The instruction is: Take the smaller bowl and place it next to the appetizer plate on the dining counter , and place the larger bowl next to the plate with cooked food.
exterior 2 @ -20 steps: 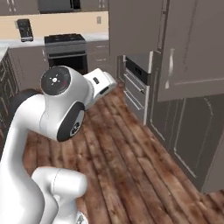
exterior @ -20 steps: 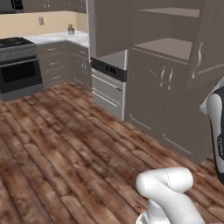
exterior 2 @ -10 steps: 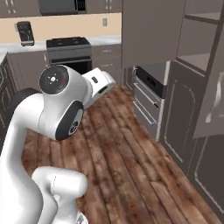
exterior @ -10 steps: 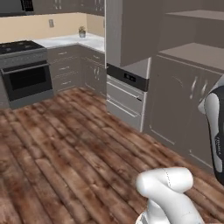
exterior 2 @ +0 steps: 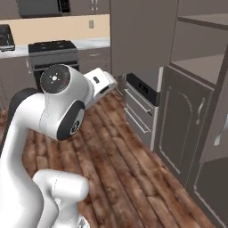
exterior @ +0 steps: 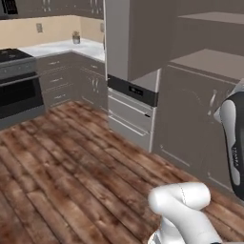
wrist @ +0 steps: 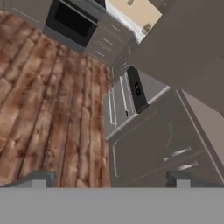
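Observation:
My gripper (wrist: pixel 109 181) is open, with nothing between its two dark fingertips (wrist: pixel 38 180), and it looks down at the wood floor and the grey cabinet fronts. The white hand (exterior 2: pixel 100 84) sticks out past the arm's big joint, high above the floor. The smaller bowl, the larger bowl, the appetizer plate, the plate with cooked food and the dining counter are out of view.
A black stove (exterior: pixel 19 90) stands at the back left beside a pale counter with a small potted plant (exterior: pixel 76 37). A built-in oven with drawers (exterior: pixel 131 95) sits in tall grey cabinets (exterior 2: pixel 187 124) with open shelves (exterior: pixel 209 59). Wood floor (exterior: pixel 71 167) lies in front.
The whole picture has shifted as the base drives: the oven and tall cabinets now look nearer. The arm keeps its pose and the gripper stays open.

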### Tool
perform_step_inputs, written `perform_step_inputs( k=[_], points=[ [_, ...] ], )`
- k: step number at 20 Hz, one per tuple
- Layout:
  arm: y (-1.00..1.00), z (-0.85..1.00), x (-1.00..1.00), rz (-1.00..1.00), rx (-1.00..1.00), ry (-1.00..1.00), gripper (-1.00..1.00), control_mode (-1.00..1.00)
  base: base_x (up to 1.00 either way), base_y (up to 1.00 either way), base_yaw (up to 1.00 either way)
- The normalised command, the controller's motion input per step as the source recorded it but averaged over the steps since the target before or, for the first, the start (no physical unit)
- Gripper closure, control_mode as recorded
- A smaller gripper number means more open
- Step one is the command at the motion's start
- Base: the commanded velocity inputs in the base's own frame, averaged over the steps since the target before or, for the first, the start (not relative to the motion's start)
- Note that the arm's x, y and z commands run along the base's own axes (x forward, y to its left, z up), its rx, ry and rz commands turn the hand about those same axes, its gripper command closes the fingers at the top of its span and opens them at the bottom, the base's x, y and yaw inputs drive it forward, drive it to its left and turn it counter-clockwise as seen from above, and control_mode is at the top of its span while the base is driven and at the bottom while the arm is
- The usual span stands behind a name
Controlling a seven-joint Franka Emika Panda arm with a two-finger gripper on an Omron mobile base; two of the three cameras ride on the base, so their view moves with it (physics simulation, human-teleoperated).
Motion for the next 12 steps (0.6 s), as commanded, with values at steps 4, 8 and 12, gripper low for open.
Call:
perform_step_inputs(
  k=[4,8,12],
  points=[
    [0.0,0.0,0.0,0.0,0.0,0.0,-1.0,1.0,0.37,-0.22,-0.3],
    [0.0,0.0,0.0,0.0,0.0,0.0,-1.0,1.0,0.54,0.0,-0.35],
    [0.0,0.0,0.0,0.0,0.0,0.0,-1.0,1.0,0.64,0.01,-0.42]
  ],
)
